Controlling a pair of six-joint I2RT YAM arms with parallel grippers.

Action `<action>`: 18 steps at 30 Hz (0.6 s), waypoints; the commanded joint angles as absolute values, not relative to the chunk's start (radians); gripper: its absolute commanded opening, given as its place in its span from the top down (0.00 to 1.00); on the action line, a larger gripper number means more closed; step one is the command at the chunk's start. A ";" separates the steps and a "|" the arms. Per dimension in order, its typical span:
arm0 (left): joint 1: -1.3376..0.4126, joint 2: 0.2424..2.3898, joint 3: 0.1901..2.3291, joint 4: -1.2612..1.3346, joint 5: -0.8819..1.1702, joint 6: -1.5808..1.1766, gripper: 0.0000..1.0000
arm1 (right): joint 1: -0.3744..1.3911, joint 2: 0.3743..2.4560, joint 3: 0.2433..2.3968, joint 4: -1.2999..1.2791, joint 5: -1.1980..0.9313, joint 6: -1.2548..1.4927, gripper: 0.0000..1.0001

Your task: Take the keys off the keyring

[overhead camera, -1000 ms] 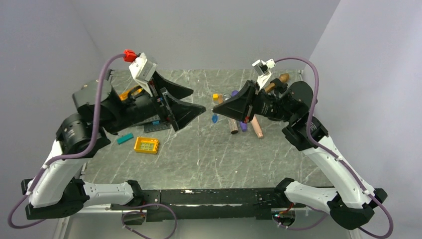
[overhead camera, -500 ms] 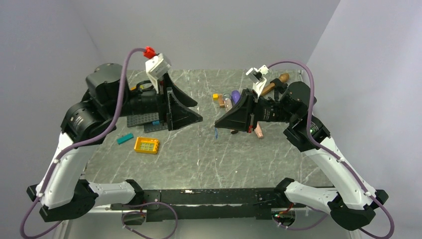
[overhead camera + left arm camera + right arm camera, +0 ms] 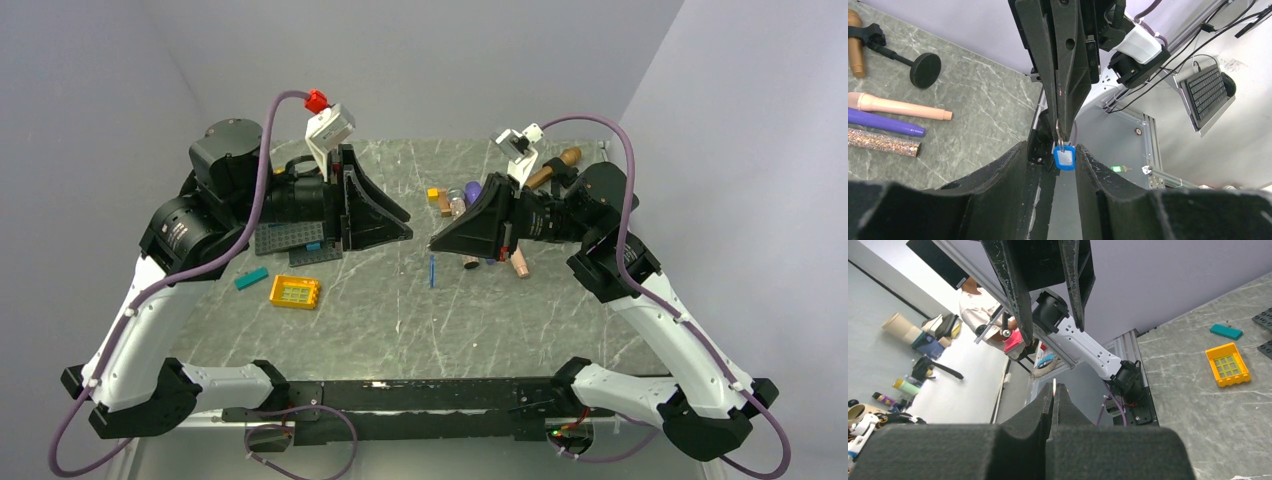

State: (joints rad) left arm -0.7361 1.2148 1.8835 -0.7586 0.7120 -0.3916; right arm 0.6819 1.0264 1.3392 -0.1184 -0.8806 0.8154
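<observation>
The keyring [image 3: 1064,157] is a small bright-blue loop with a pale centre, hanging from a thin metal ring. My right gripper [image 3: 432,245] is shut on that metal ring and holds it above the table. The blue loop dangles below it in the top view [image 3: 432,270]. In the right wrist view [image 3: 1054,388] only a thin metal edge shows between the shut fingers. My left gripper [image 3: 1052,148] is open, level with the right one [image 3: 408,228]. The blue loop hangs just beyond its fingertips, close to the right one. A small green-headed key [image 3: 1118,169] lies beyond on a grey surface.
A pink tube [image 3: 517,263], a purple pen [image 3: 488,255] and a glitter tube [image 3: 470,262] lie under the right arm. A yellow brick [image 3: 295,292], a teal bar [image 3: 251,278] and a dark baseplate [image 3: 290,242] lie at the left. A wooden-handled tool [image 3: 556,164] lies at the back right.
The left arm has dipped slightly and turned, bringing its open gripper close to the hanging blue loop. The right gripper has turned slightly, and the loop now hangs lower beneath it.
</observation>
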 commanded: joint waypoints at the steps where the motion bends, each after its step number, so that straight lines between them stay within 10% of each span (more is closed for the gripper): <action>1: -0.733 1.214 1.876 -0.695 0.752 -0.415 0.56 | 0.684 1.017 1.376 -0.078 -0.865 0.831 1.00; 18: -0.779 1.211 1.792 -0.659 0.720 -0.430 0.64 | 0.684 1.046 1.398 -0.068 -0.821 0.821 1.00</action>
